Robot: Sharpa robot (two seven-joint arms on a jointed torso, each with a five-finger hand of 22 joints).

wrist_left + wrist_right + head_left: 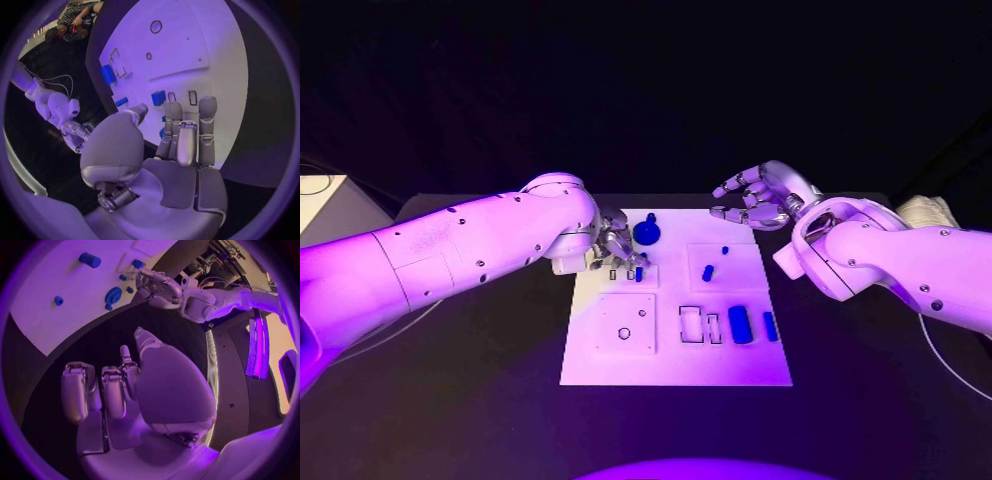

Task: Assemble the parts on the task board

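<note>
A black desk [473,400] is seen under a dark backdrop, with the white task board [675,370] laid at its middle. At the far left edge of the head view a pale box-like object [329,205] is seen beside the desk.

On the board, outlined recesses are marked. A large blue part [740,324] and a slimmer blue part [770,326] are laid side by side near the board's right edge. A small blue part [708,272] lies further up, and a round-bodied blue part [646,232] is placed near the far edge.

The left robot hand [620,252] is lowered over the board's far-left portion, fingers extended near small parts; whether anything is held cannot be told. The right robot hand [759,198] is raised beyond the board's far-right corner, fingers curled apart, nothing held.
</note>
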